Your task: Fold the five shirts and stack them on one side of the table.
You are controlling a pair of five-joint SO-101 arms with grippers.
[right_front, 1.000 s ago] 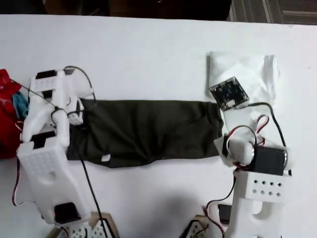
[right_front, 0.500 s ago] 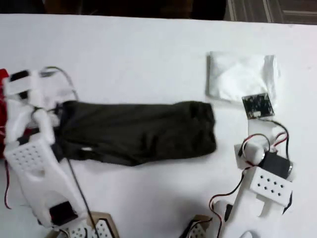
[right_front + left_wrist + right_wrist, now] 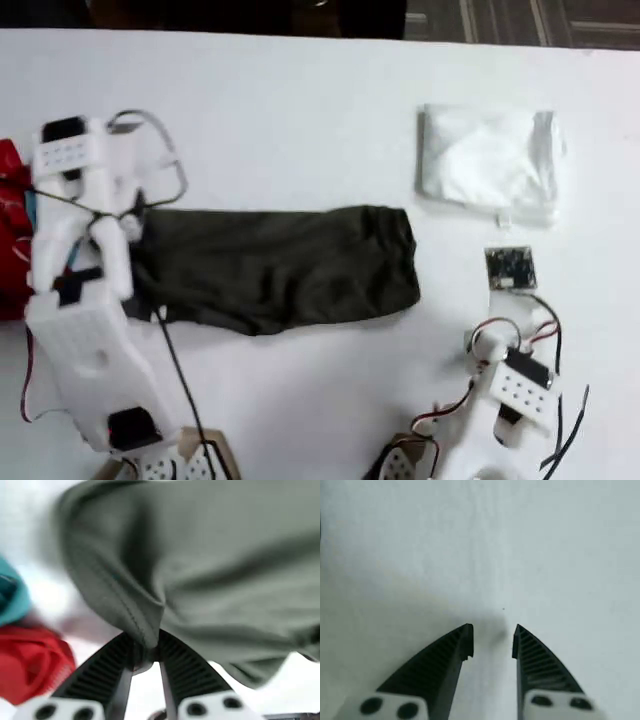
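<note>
Shirts counted: four in view, namely one dark green, one white, one red, one teal.
Dark green shirt [image 3: 270, 265]: lies folded into a long band across the middle of the table [image 3: 300, 100], running from 9 o'clock towards 3 o'clock in the high view. Its surface is creased and its 3 o'clock end lies free.
White shirt [image 3: 487, 165]: folded into a flat rectangle at 2 o'clock from the table's middle, apart from the dark green shirt.
Red shirt [image 3: 10, 250]: bunched at the table's 9 o'clock edge, beside the left arm.
Teal shirt [image 3: 12, 592]: seen from the left wrist, crumpled and touching the red shirt.
Arms counted: two.
Left arm [image 3: 85, 290]: stands at 8 o'clock, over the 9 o'clock end of the dark green shirt.
Left gripper [image 3: 146, 642]: claw closed tight on a stitched edge of the dark green shirt, with cloth pinched between the ribbed fingers [image 3: 185, 665].
Right arm [image 3: 510, 380]: stands at 5 o'clock, well apart from both the dark green and the white shirt.
Right gripper [image 3: 492, 630]: claw parted by a narrow gap, holding nothing, with bare white table beneath it.
</note>
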